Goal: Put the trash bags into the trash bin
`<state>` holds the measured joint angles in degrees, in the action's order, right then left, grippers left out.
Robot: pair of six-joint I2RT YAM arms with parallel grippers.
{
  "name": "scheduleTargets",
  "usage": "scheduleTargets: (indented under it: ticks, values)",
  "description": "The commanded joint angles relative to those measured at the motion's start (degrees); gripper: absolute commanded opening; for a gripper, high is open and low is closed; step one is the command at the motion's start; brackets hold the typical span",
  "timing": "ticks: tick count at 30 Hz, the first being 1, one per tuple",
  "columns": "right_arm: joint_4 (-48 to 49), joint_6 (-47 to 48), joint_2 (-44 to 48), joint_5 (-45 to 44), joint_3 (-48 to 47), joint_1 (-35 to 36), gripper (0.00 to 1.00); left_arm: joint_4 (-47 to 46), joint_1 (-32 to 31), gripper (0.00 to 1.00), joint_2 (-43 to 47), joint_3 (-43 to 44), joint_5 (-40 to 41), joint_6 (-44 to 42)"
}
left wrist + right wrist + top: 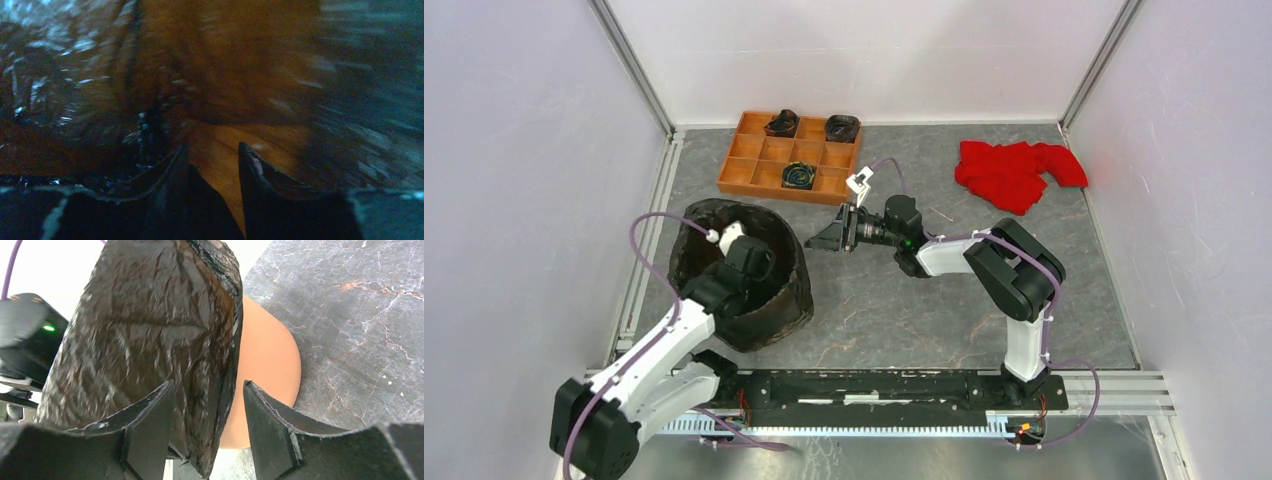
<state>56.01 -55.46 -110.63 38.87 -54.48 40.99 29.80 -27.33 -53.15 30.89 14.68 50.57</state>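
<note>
The left gripper (212, 150) sits down inside the trash bin (270, 365), with the trash bag (764, 300) lining the walls around it and folded over the rim. Just right of the bin is the right gripper (207, 385), the bag's hanging edge directly ahead of its fingertips. Beyond this gripper, toward the back wall, lies the tray (724, 172) with three bundles (800, 176) in its compartments. The cloth (1014, 172) lies well off to the gripper's right on the table (904, 300).
</note>
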Motion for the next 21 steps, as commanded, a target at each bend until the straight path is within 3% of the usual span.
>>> scheduleTargets:
  ticks: [1,14,18,21]
  values:
    - [3.5,-0.9,1.4,0.5,0.7,-0.8,0.6,5.7,0.3,0.51,5.9,6.2,1.1,-2.7]
    - [-0.3,2.4,4.3,0.1,3.2,-0.9,0.64,13.4,0.2,0.7,11.5,19.3,-3.2,-7.6]
    - [-10.3,10.3,9.0,-0.1,3.6,-1.5,0.67,13.6,0.3,0.81,15.6,26.4,-3.3,-10.1]
    - [-30.8,24.1,17.0,-5.6,2.6,-2.0,0.76,9.6,0.3,0.89,18.2,33.8,-6.2,-14.4]
